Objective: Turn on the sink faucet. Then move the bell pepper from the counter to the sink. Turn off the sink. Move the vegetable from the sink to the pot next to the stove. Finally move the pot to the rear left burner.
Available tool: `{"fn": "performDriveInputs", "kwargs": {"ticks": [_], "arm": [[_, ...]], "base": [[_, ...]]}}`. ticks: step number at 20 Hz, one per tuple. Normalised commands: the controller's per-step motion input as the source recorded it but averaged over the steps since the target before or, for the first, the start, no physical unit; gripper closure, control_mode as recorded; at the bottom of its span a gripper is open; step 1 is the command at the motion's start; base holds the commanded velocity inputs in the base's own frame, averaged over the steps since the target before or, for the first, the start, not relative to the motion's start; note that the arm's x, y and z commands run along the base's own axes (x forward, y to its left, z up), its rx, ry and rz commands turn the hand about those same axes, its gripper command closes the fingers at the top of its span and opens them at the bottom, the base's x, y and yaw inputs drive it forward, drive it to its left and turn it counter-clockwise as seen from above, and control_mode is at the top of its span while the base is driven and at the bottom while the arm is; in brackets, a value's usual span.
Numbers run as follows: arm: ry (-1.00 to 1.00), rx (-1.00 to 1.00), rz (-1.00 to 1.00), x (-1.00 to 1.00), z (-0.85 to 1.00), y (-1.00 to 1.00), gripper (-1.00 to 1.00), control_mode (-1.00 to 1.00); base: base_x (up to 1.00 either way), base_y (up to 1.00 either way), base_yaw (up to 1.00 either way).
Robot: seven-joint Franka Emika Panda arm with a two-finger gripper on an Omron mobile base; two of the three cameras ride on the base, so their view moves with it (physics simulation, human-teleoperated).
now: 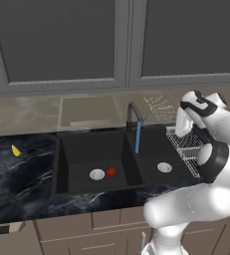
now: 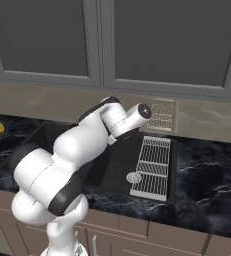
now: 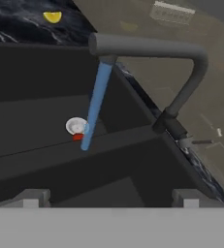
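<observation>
Tap (image 3: 147, 48) running, pepper (image 1: 111, 171) in sink (image 1: 61, 169) by drain; hand (image 3: 108, 196) wide open, empty.
Risk: hand approaching w/ tap lever offset right — may miss it or knock spout, water stays on.

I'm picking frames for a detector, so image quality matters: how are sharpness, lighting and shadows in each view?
Left base view: soft and low in detail, evenly lit, no glare; the red pepper and blue water stream stand out against the black sink. Right base view: equally flat light, with the arm hiding much of the sink. Hand view: blurriest; the faucet has fuzzy edges and casts no clear shadow.
</observation>
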Motion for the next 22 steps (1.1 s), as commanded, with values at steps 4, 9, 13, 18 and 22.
{"fn": "performDriveInputs", "kwargs": {"ticks": [4,9,13,18,22], "arm": [[0.00,0.05,0.00,0.39,-0.08,0.00,-1.00,-1.00],[0.00,0.00,0.00,0.35,-0.12,0.01,-1.00,-1.00],[0.00,0.00,0.00,0.33,-0.15,0.04,-1.00,-1.00],[0.00,0.00,0.00,0.32,-0.16,0.13,-1.00,-1.00],[-0.01,0.00,0.00,0.31,-0.17,0.17,-1.00,-1.00]], "base": [[0.00,0.00,0.00],[0.00,0.00,0.00],[0.00,0.00,0.00],[0.00,0.00,0.00],[0.00,0.00,0.00]]}}
